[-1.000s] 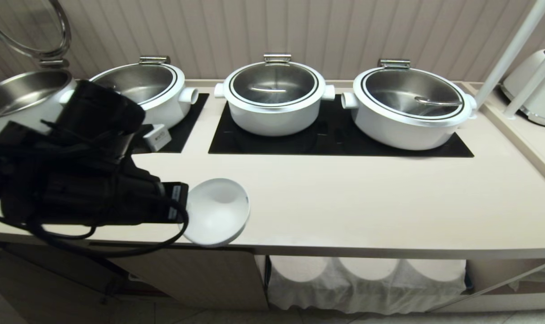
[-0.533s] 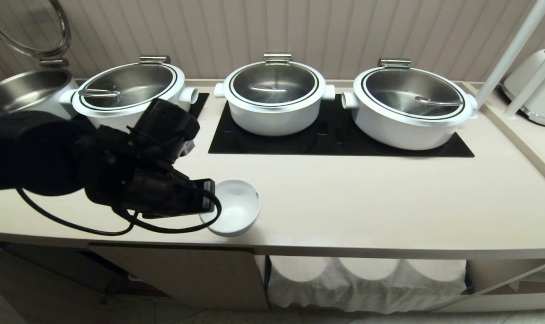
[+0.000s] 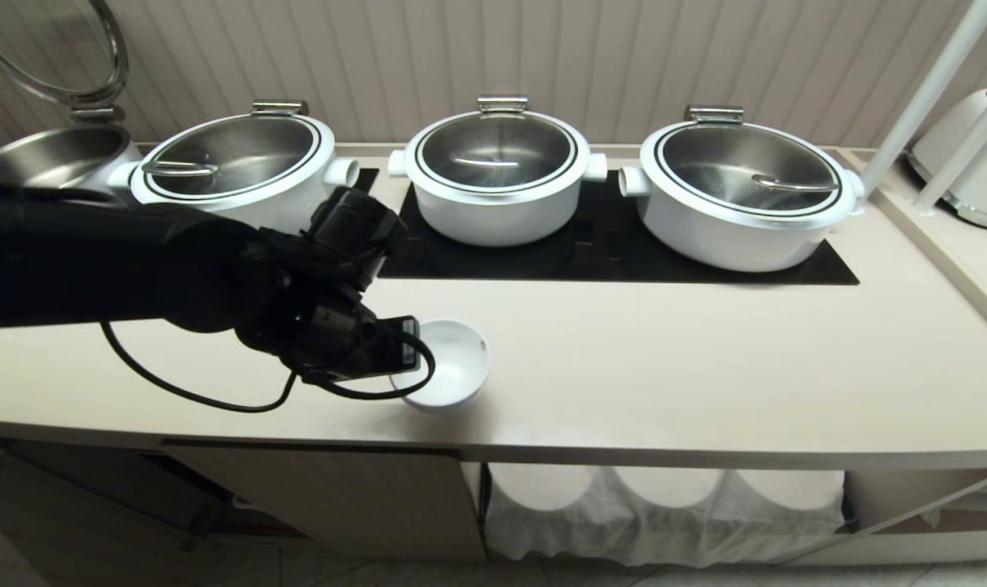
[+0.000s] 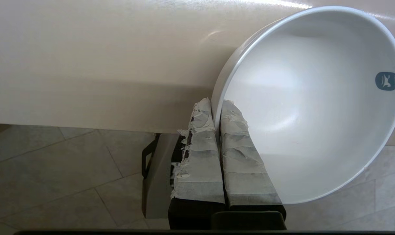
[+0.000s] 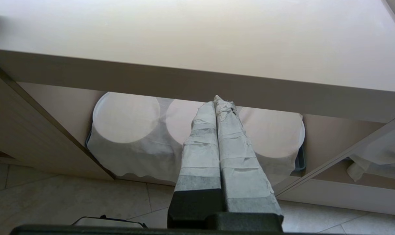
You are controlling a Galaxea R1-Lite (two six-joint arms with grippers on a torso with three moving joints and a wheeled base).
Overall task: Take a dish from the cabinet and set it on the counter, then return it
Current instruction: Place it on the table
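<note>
White glossy round bowl (image 3: 448, 365), lower centre of head view, over cream-beige worktop (image 3: 664, 359) near its front edge; contact with surface hard to judge. Left gripper (image 3: 407, 352) clamped on bowl's near rim, taped fingers (image 4: 202, 153) pinching the wall. Right gripper (image 5: 218, 104) pressed shut, empty, low before open beige cupboard (image 5: 37, 130) with cloth-draped white stacks (image 5: 125, 130). 3 white lidded pots (image 3: 497, 175) behind; a 4th cut off at upper left.
</note>
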